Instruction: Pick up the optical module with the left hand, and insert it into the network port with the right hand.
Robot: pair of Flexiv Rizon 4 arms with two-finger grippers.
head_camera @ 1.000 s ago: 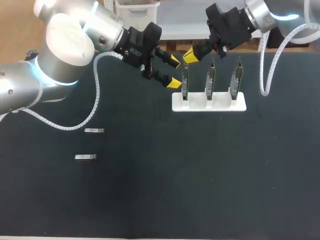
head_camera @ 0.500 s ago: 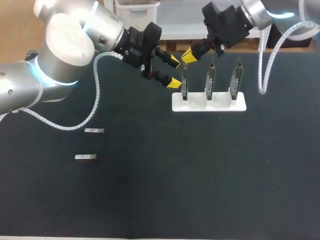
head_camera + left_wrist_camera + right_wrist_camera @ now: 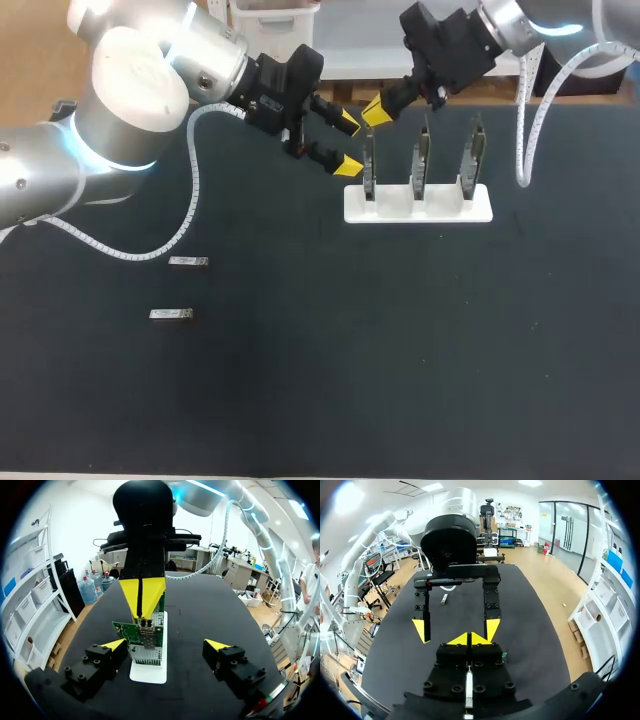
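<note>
While two small, silvery, box-shaped metal optical modules lie flat on the left part of the dark matte table (image 3: 300, 380), both arms hang at its far side, well apart from them. The farther module (image 3: 188, 261) and the nearer module (image 3: 171, 314) lie near each other, each lengthwise across the table. The glossy, silver-white, round-jointed left arm (image 3: 130, 95) trails a ribbed white cable. Its black left gripper (image 3: 347, 145) has its yellow wedge tips spread wide, touching nothing, just beside the first board of a rack. That rack is a white, smooth, oblong plastic stand (image 3: 418, 203) holding three thin green circuit boards (image 3: 421, 155) upright in a row. The first board carries a ribbed metal network port cage (image 3: 146, 652). Just above this board's top edge hangs the black right gripper (image 3: 378, 110), its yellow tips pressed together; whether they pinch anything cannot be told.
</note>
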